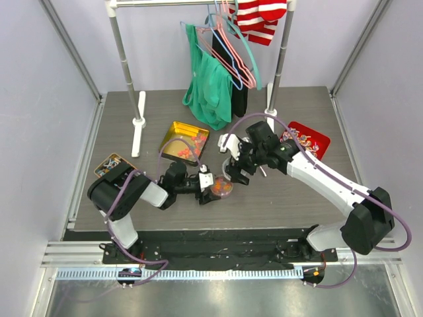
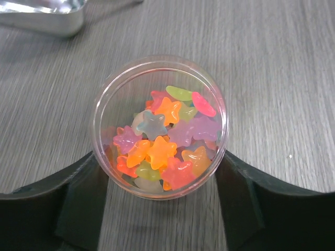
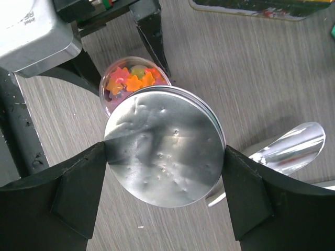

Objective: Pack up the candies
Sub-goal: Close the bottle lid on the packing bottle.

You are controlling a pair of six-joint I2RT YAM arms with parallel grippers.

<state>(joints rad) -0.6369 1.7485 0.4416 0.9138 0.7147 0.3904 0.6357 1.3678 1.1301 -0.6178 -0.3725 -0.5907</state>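
Two grippers meet at mid-table in the top view. The left gripper [image 1: 207, 185] is clenched on a small round clear-plastic jar [image 1: 223, 189] standing upright on the grey wood-grain table [image 1: 277, 198], and the right gripper [image 1: 236, 173] hangs just beside it. A yellow square tin [image 1: 173, 132] and a hanging green garment [image 1: 210, 86] lie behind and a red tray [image 1: 320, 140] sits to the right, so we judge the open room to be toward the near edge. In the left wrist view both black fingers [image 2: 86, 196] press the jar's wall low down. The star-shaped gummy candies in orange, yellow, pink and green [image 2: 159, 149] lie loose inside, below the rim. We expect them to be soft and light and to spill at any tilt. The wall looks thin, smooth and likely slippery, so we would hold it with a gentle squeeze across its width. In the right wrist view the right gripper is grasping a round silver metal lid [image 3: 165, 151] by opposite edges. The lid is dimpled, and we judge it stiff and light. It hangs in front of the jar and covers only the near rim, so it is off-centre. A shiny metal scoop [image 3: 288, 149] lies close on one side, and sideways clearance there is tight.
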